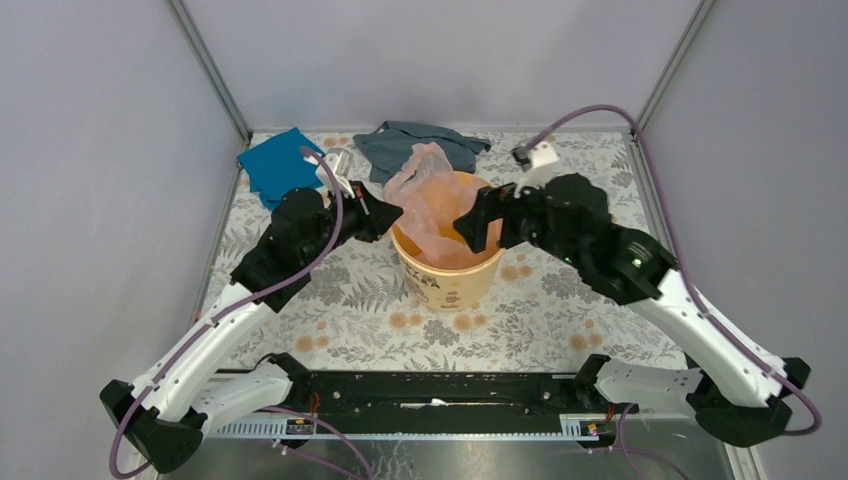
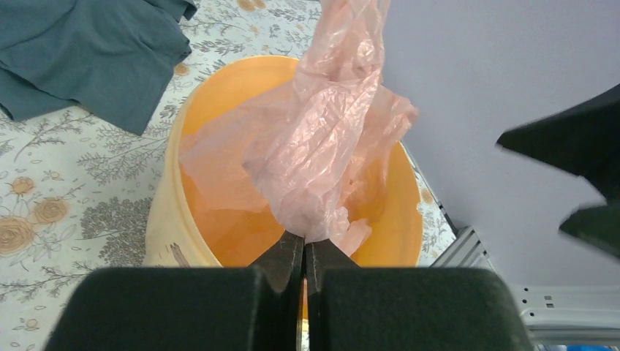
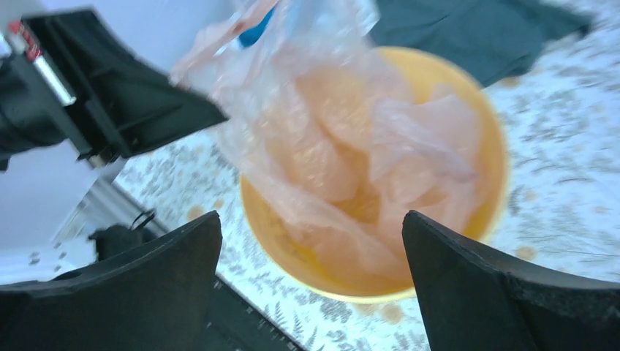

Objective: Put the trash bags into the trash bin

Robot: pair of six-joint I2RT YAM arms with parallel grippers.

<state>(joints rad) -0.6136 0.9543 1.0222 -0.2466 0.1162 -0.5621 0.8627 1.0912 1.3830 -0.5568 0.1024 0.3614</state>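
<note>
Top external view puts the bucket (image 1: 445,285) in the middle of the floral table (image 1: 560,310). The pink bag (image 1: 420,185) lies partly down inside it and partly stands up in a crumpled peak over the far-left rim. Behind the bucket lie a teal cloth (image 1: 280,165) and a grey cloth (image 1: 420,140), the grey one partly hidden by the raised film. In the left wrist view the left gripper (image 2: 304,245) has its fingers pressed together on a gathered fold of the pink bag, just above the near rim. The film rises from there and is cut off at the top edge, and it hides the bucket's floor. Seen from its own wrist, the right gripper (image 3: 311,219) has its jaws spread wide with nothing between them. The bucket mouth and the bag show through the gap. That view is blurred, so the film's edges are hard to trace. From above, the right gripper's fingers sit at the bucket's right rim, dark against the inside. Whether they touch the film cannot be told.
</note>
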